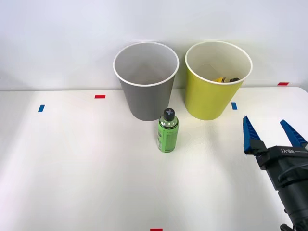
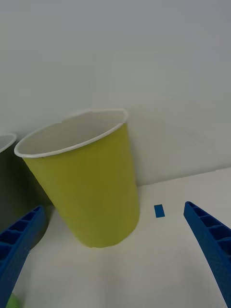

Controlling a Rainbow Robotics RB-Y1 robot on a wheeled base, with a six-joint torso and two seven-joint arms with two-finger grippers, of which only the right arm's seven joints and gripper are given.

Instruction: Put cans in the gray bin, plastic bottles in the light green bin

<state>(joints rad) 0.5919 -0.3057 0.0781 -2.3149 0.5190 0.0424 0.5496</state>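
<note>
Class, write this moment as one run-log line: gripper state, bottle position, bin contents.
right gripper: open, empty | green bottle: upright on table, before gray bin | light green bin: something yellow inside

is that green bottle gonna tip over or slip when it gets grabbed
The green bottle stands upright, tall and narrow, so a sideways nudge would probably tip it. On its side, its round body would likely roll. Its glossy label may be a bit slippery.

Yellow-and-dark object (image 1: 226,80) inside light green bin (image 1: 211,103) mostly hidden by rim, identity unclear, gray bin (image 2: 6,144) cut by wrist view's edge
</note>
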